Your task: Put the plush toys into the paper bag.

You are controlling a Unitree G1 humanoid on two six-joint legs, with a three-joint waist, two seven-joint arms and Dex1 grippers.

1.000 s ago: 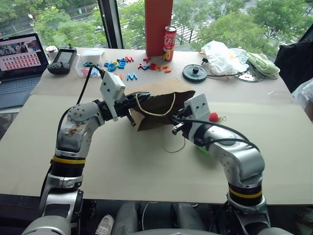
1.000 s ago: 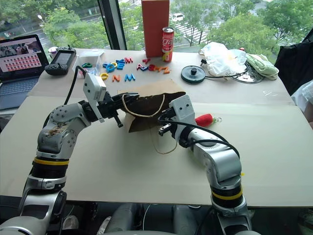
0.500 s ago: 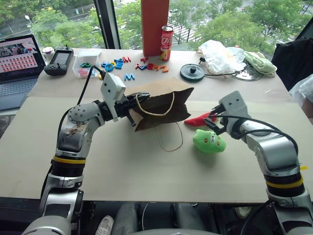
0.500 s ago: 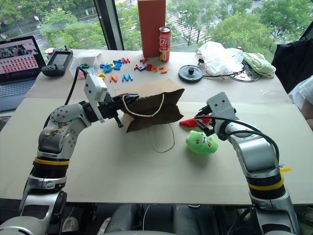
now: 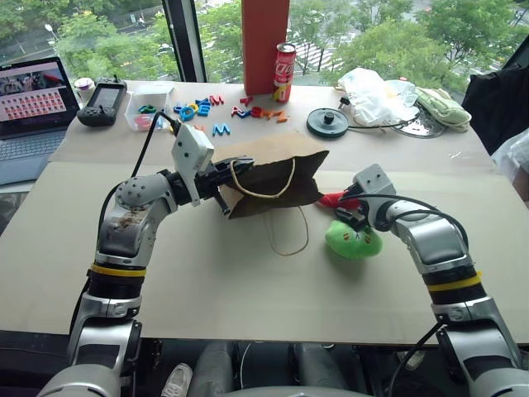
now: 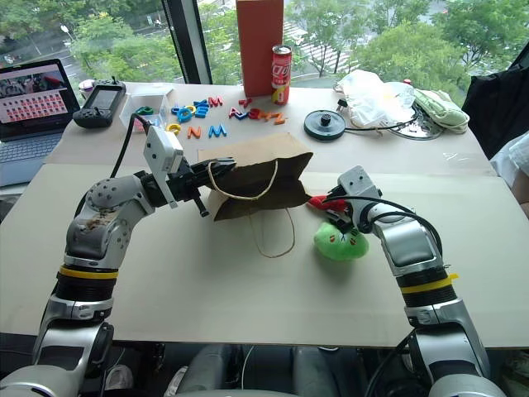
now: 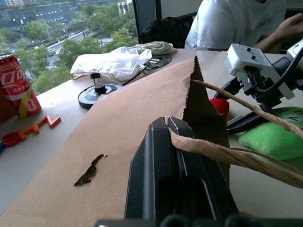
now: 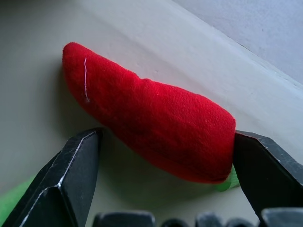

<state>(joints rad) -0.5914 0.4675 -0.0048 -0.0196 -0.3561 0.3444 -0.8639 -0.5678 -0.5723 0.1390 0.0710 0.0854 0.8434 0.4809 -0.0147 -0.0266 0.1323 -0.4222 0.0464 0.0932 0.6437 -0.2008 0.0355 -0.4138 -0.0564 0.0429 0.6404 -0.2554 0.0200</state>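
The brown paper bag (image 5: pixel 277 169) lies on its side in the middle of the table, its mouth turned toward me. My left gripper (image 5: pixel 221 179) is shut on the bag's rim, its fingers (image 7: pixel 163 156) pinching the paper beside a string handle. To the right of the bag's mouth lie the red chili plush (image 5: pixel 334 198) and the green blob plush (image 5: pixel 354 240). My right gripper (image 5: pixel 352 210) is open, low over the two toys. In the right wrist view its fingertips stand on either side of the chili's (image 8: pixel 156 123) thick end, not closed on it.
At the back of the table are a cola can (image 5: pixel 286 61), a tall red box (image 5: pixel 266 41), colourful letters (image 5: pixel 211 107), a black disc (image 5: pixel 330 122), a white plastic bag (image 5: pixel 376 95) and a pale green cloth (image 5: pixel 442 107). A laptop (image 5: pixel 33 103) is at the far left. A person sits beyond the right edge.
My right arm swung from the bag to the right and down to the toys, and its gripper opened. The green plush, hidden behind that arm before, now shows. The left gripper kept still on the bag.
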